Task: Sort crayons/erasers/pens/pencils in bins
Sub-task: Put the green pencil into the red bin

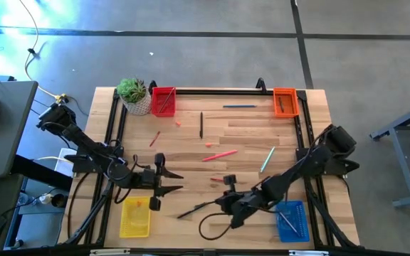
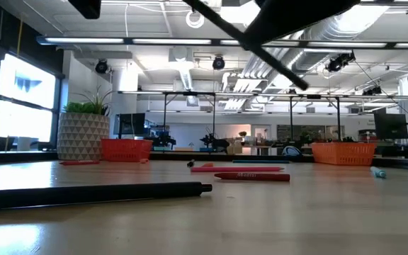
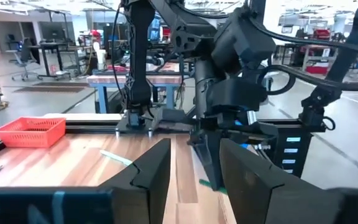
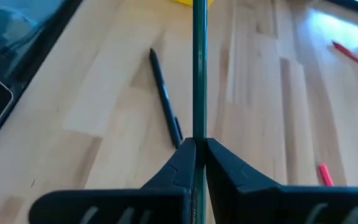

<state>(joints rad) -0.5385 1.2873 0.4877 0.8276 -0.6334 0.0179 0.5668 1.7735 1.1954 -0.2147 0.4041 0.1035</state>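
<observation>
My right gripper (image 1: 223, 204) hovers over the near middle of the table, shut on a thin dark-green pencil (image 4: 199, 74) that points toward the yellow bin (image 1: 135, 217). A black pen (image 4: 165, 99) lies flat on the wood beside and below the pencil. My left gripper (image 1: 180, 182) stands open just above the yellow bin's far side, level, facing the right arm with nothing between its fingers (image 3: 157, 168). An orange eraser (image 1: 139, 205) lies in the yellow bin. The red bin (image 1: 164, 101), orange bin (image 1: 285, 102) and blue bin (image 1: 290, 220) stand at the table's corners. My right gripper pinches the green pencil between its two fingers (image 4: 185, 155), and the shaft (image 4: 199, 127) lies crosswise to the fingers, sticking out on both sides of them. The gripper slants down from the table's right toward its near left. The pencil is lifted clear of the table, tilted.
Loose on the wood are a pink-red long stick (image 1: 221, 154), a light green pencil (image 1: 267, 160), a black pen (image 1: 201, 124), a blue pen (image 1: 239, 107) and small red crayons (image 1: 154, 139). A potted plant (image 1: 135, 96) stands by the red bin.
</observation>
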